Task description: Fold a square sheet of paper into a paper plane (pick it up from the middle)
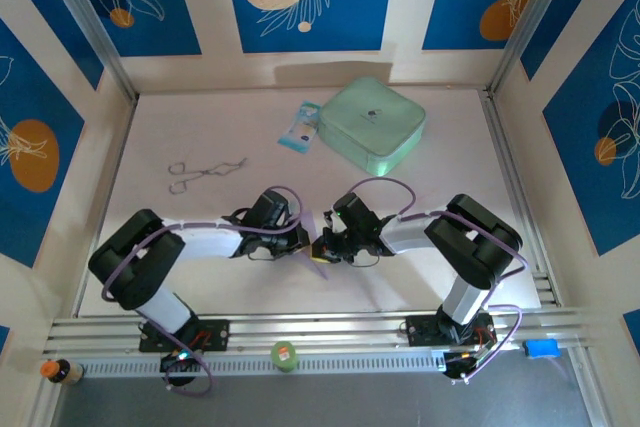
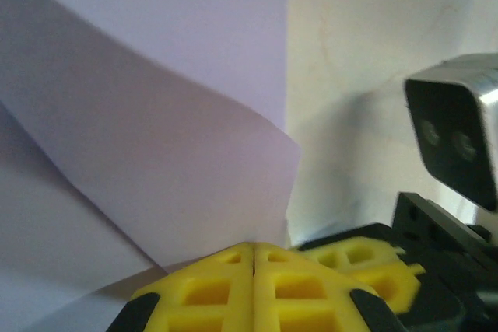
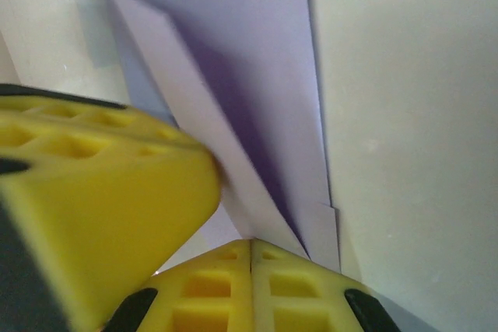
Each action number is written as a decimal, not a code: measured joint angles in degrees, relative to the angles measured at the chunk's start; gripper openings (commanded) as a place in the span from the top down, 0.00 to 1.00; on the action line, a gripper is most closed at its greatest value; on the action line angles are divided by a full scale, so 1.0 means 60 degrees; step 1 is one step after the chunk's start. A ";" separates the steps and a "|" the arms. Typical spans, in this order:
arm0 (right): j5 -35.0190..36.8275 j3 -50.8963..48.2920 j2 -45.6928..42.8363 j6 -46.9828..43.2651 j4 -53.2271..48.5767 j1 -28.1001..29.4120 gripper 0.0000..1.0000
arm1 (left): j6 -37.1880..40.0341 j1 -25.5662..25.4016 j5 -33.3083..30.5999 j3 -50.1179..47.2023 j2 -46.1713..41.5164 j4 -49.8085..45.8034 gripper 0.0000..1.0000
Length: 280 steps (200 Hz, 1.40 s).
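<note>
The square sheet of paper (image 1: 319, 264) is pale lavender, creased into layered flaps, and sits at the near middle of the table between the two arms. My left gripper (image 1: 305, 240) and right gripper (image 1: 326, 244) meet tip to tip over it. In the left wrist view a folded flap of the paper (image 2: 156, 153) runs down into my left gripper (image 2: 255, 248), whose yellow fingers (image 2: 210, 289) are pressed together on its edge. In the right wrist view narrow folded layers of the paper (image 3: 257, 75) end at my right gripper (image 3: 251, 243), shut on them, with the left gripper's finger (image 3: 101, 184) close beside.
A mint-green case (image 1: 372, 125) and a blue-white packet (image 1: 300, 127) lie at the back of the table. Thin metal tongs (image 1: 200, 174) lie left of centre. A green roll (image 1: 285, 355) and a small orange-capped bottle (image 1: 60, 371) sit on the front rail.
</note>
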 measured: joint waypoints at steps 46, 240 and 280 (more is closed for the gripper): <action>0.0007 -0.0015 0.0000 0.0000 0.0018 0.0011 1.00 | -0.0066 0.0182 0.0106 -0.0073 0.0324 0.0455 0.98; 0.0532 0.0069 0.0011 -0.0109 0.0055 0.0160 1.00 | 0.0820 0.1574 0.1523 0.1129 0.1242 -0.0623 0.97; 0.0532 0.0080 0.0011 -0.0149 0.0044 0.0160 1.00 | 0.1096 0.2040 0.1545 0.1515 0.1512 -0.0809 0.97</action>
